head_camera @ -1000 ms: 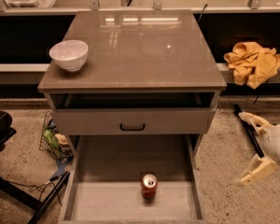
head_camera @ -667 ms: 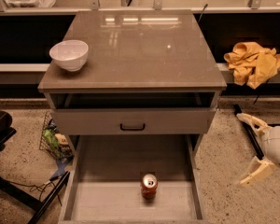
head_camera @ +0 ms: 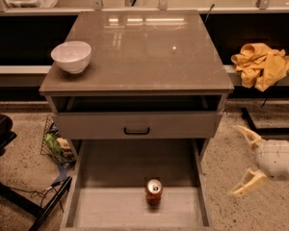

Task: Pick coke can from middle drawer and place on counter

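Observation:
The coke can [head_camera: 153, 192] stands upright on the floor of the middle drawer [head_camera: 106, 211], which is pulled out toward me below the cabinet. The can sits near the drawer's middle, slightly right. The glossy grey-brown counter [head_camera: 144, 52] tops the cabinet and reflects the lights. My gripper [head_camera: 244, 160] is at the right edge, beside the drawer and outside its right wall, at about the can's height. Its two pale fingers [head_camera: 245, 183] are spread apart and hold nothing.
A white bowl [head_camera: 71, 56] stands at the counter's left edge. A yellow cloth [head_camera: 261, 64] lies on the ledge at right. A closed drawer front with a black handle [head_camera: 137, 130] sits above the open drawer. A wire basket with clutter [head_camera: 54, 143] and a dark chair base [head_camera: 0, 134] are at left.

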Robot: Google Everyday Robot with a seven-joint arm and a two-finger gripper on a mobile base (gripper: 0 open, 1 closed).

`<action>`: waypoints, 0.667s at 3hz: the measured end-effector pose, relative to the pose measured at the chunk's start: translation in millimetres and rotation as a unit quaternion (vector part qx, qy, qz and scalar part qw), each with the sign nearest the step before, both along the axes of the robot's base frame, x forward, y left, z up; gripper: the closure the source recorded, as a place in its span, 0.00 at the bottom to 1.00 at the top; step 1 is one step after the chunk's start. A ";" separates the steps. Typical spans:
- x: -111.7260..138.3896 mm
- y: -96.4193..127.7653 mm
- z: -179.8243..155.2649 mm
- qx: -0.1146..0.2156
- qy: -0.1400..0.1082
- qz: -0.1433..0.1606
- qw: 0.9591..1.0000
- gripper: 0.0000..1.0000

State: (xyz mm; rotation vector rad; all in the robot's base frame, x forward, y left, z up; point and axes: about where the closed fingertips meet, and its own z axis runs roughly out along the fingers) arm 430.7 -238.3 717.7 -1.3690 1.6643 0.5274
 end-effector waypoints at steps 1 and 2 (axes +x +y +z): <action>5.4 39.9 -44.4 0.032 -0.004 0.026 0.999 0.00; 16.2 87.9 -107.0 0.025 -0.005 0.042 0.999 0.00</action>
